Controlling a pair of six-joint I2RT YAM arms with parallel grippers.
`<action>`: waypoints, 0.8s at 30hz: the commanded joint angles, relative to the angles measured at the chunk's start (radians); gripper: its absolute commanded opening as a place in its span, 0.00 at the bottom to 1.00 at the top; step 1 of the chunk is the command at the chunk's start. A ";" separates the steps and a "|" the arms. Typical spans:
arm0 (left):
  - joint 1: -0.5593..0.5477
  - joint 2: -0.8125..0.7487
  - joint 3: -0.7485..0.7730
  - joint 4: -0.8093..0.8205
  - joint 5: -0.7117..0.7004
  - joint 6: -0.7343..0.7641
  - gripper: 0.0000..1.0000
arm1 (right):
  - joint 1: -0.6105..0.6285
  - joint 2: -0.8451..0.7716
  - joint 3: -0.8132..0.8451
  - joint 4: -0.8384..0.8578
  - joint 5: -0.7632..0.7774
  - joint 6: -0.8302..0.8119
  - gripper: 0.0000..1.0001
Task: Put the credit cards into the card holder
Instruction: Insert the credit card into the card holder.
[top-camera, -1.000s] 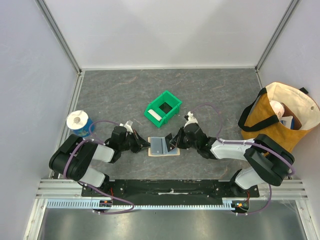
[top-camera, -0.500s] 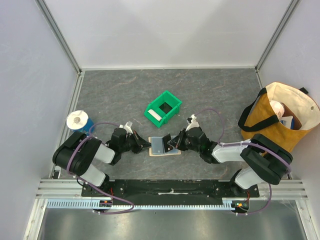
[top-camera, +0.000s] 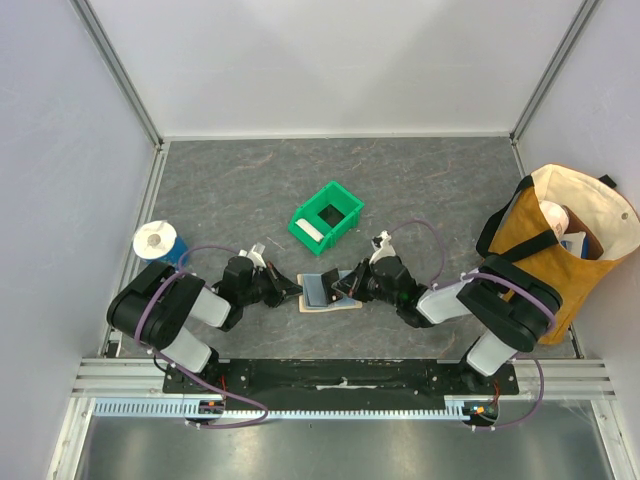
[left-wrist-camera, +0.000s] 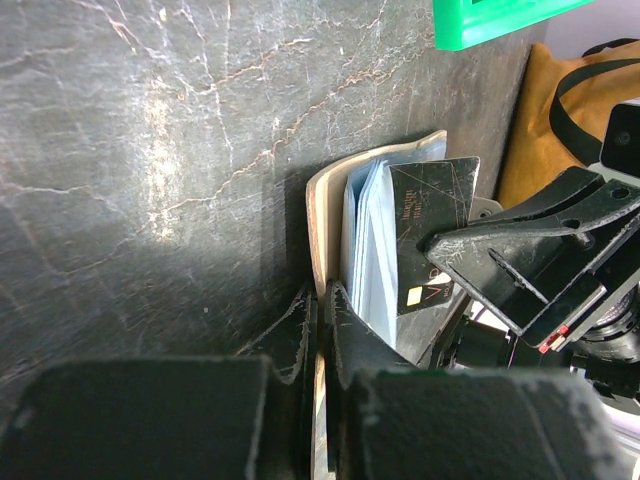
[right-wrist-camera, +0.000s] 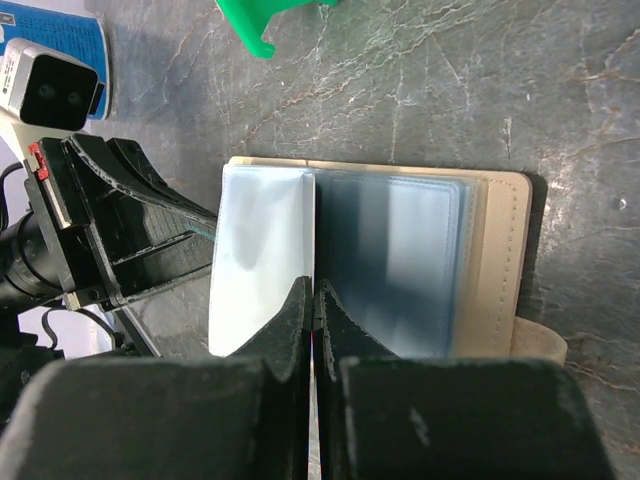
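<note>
left gripper (left-wrist-camera: 322, 300) pinches card holder (right-wrist-camera: 495, 250) cover in near half of table (top-camera: 250, 190) | right gripper (right-wrist-camera: 313, 295), clamped on dark credit card (left-wrist-camera: 430, 215), has closed in over the sleeves (right-wrist-camera: 390, 260) — insertion likely starting

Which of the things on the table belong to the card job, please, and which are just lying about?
Belong to the job: holder; dark card at the holder's pockets.
Lying about: green bin; tote bag; blue roll.

Green bin (left-wrist-camera: 490, 18) cut by top edge; card holder (right-wrist-camera: 400, 260) inside blurred.
</note>
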 joint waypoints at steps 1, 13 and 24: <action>-0.013 0.060 -0.046 -0.224 -0.118 0.043 0.02 | 0.001 0.051 -0.025 0.091 -0.029 0.019 0.00; -0.013 0.059 -0.046 -0.224 -0.119 0.043 0.02 | 0.001 -0.047 -0.085 0.029 0.060 0.061 0.00; -0.014 0.054 -0.045 -0.222 -0.115 0.044 0.02 | 0.001 0.096 -0.050 0.153 -0.044 0.104 0.00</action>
